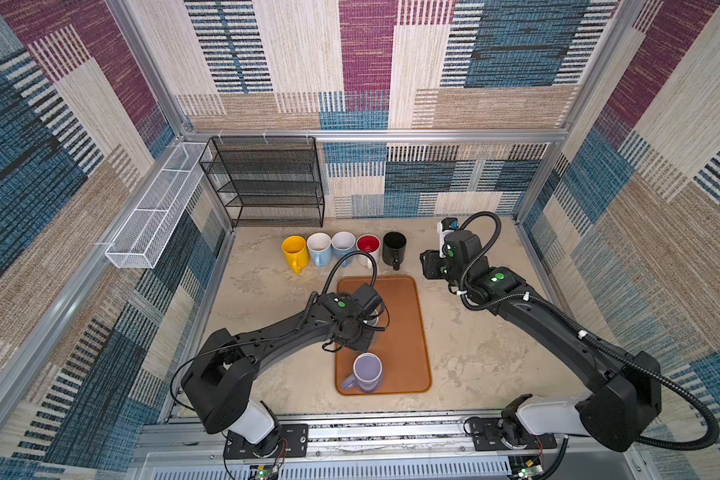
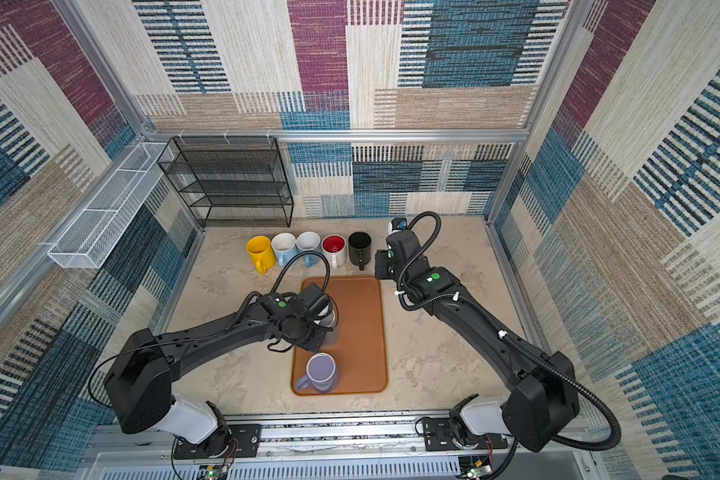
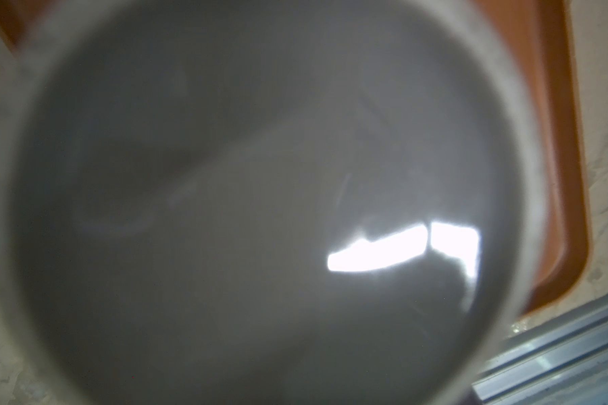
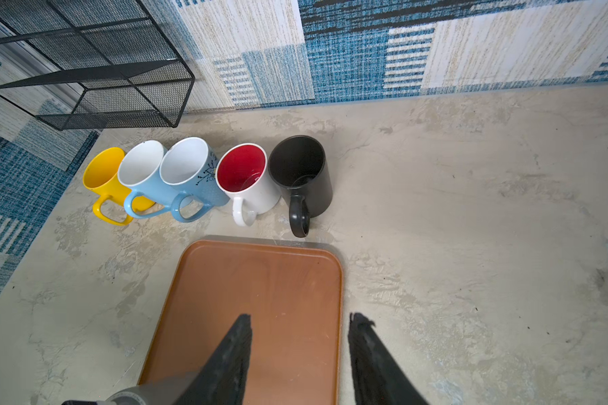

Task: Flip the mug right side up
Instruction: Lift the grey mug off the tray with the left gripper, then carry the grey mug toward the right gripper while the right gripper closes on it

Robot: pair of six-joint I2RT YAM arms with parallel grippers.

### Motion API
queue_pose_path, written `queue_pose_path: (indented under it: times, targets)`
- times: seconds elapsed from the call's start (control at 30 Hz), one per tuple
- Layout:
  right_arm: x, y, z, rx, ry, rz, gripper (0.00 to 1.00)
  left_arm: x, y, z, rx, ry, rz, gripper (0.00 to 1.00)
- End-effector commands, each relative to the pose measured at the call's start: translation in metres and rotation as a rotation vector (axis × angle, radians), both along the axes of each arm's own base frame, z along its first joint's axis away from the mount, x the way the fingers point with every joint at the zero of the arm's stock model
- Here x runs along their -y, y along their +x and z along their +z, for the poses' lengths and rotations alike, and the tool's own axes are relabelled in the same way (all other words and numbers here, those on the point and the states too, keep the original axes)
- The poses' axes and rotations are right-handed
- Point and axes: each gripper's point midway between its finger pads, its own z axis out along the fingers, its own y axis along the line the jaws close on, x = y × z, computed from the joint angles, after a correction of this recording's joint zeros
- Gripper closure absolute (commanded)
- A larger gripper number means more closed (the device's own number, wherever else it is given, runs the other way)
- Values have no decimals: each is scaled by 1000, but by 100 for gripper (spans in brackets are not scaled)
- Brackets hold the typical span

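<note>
A grey mug (image 3: pixel 260 175) fills the left wrist view, blurred and very close, one round end facing the camera with a bright glare on it. In both top views only a pale sliver of it (image 2: pixel 330 319) shows under my left gripper (image 1: pixel 364 328), above the brown tray (image 1: pixel 404 332). The mug and wrist hide the left fingers. A lavender mug (image 1: pixel 366 372) stands upright at the tray's near end. My right gripper (image 4: pixel 301 317) hangs open and empty over the tray's far right edge (image 4: pixel 337 280).
Along the back stand several upright mugs: yellow (image 1: pixel 295 251), two light blue, a white one with a red inside (image 1: pixel 368 245) and black (image 1: pixel 393 247). A black wire shelf (image 1: pixel 267 183) fills the back left corner. A white mesh basket (image 1: pixel 154 208) hangs on the left wall.
</note>
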Motion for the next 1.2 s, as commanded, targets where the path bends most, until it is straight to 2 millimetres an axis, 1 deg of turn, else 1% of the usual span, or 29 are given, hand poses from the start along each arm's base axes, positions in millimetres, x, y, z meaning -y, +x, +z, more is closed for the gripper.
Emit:
queue_pose_path:
  times: [0.0,0.13,0.3,0.63,0.9,1.0,1.1,1.17]
  targets:
    - [1,1,5,19,3,-7,52,2,5,2,10,-3,28,93]
    - [3,1,5,20,5,-9,52,2,7,3,16,6,34,100]
    - [4,1,3,19,10,-8,52,5,11,10,30,-8,29,100]
    - [6,-1,2,25,26,2,52,9,34,39,109,-40,36,100]
    - [5,-1,-2,27,35,15,52,12,47,54,148,-81,47,100]
    - [1,0,-5,41,60,41,53,14,51,58,161,-102,48,100]
    - [-11,-1,-8,51,109,100,54,16,55,62,182,-126,49,100]
    - [-15,-1,-11,57,129,117,54,18,59,66,196,-145,49,100]
